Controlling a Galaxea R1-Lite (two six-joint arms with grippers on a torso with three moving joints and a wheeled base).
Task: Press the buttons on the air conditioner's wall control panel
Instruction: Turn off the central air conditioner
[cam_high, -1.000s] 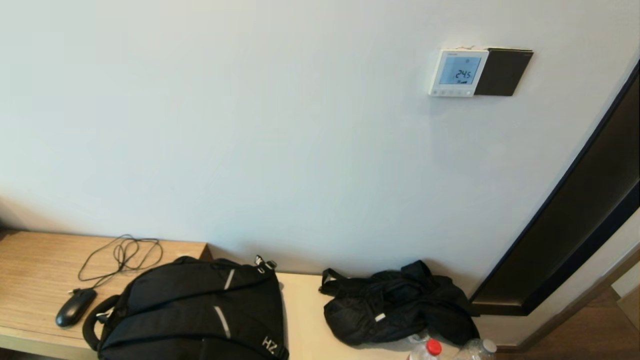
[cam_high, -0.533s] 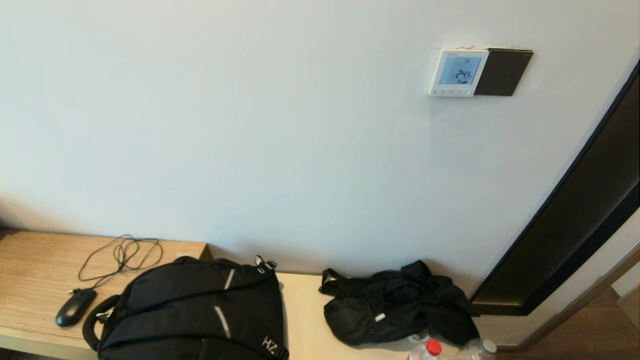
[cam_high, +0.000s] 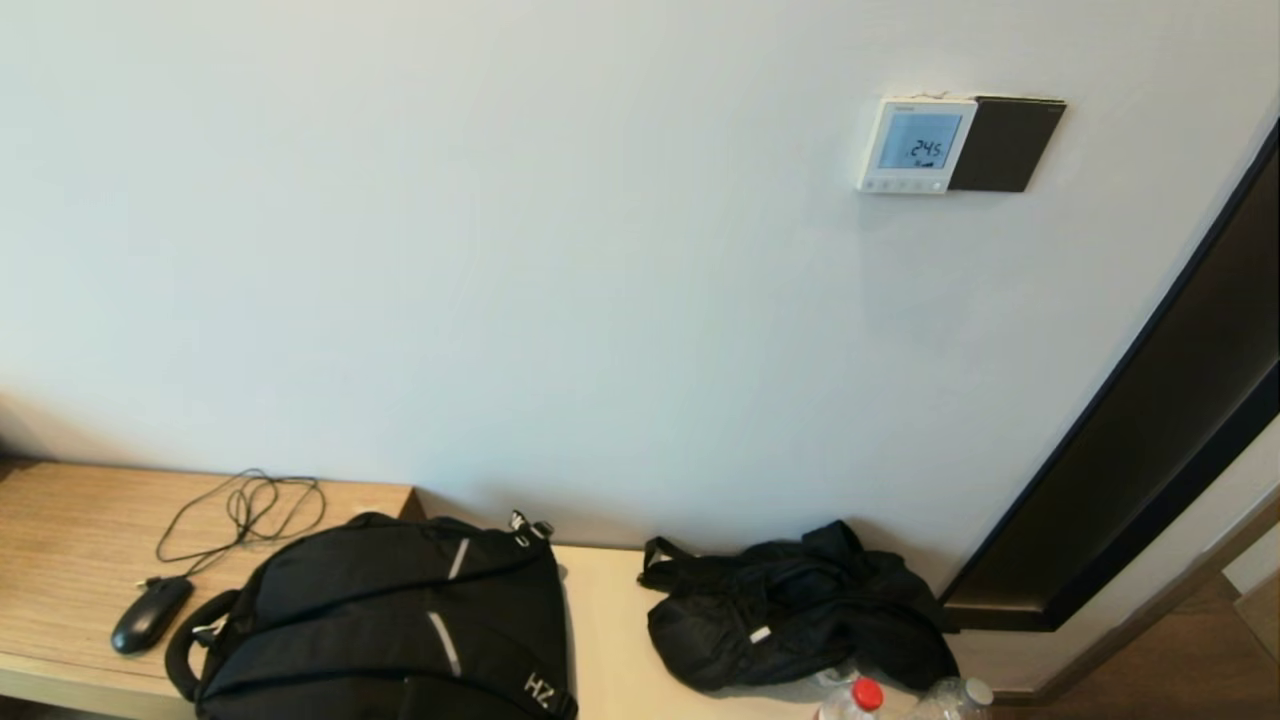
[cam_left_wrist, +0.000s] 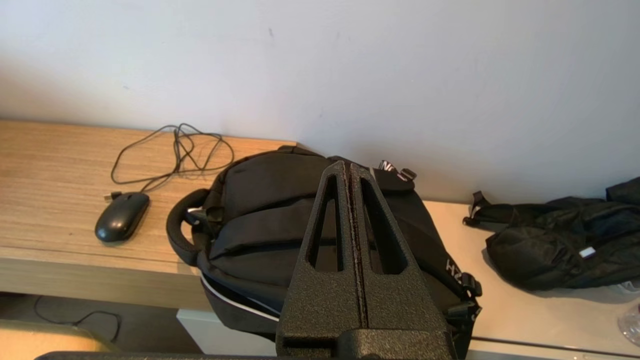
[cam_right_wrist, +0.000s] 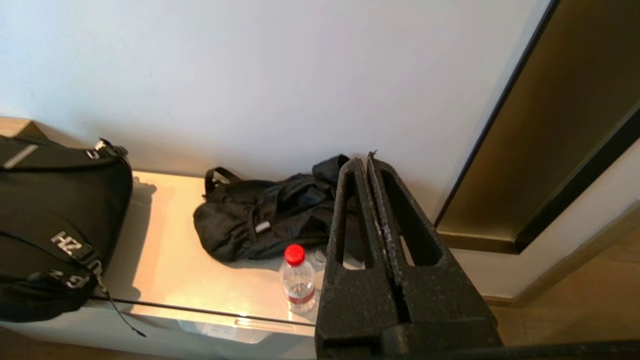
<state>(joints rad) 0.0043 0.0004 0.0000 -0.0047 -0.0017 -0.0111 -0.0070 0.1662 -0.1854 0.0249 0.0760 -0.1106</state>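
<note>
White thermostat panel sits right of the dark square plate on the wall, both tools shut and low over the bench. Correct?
Not quite. The head view shows the small white thermostat panel left of the dark square plate, touching it. The left tool and right tool are shut.

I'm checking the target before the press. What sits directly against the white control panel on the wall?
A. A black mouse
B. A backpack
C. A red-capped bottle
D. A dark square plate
D: the dark square plate abuts the white control panel; neither gripper shows in the head view.
</note>
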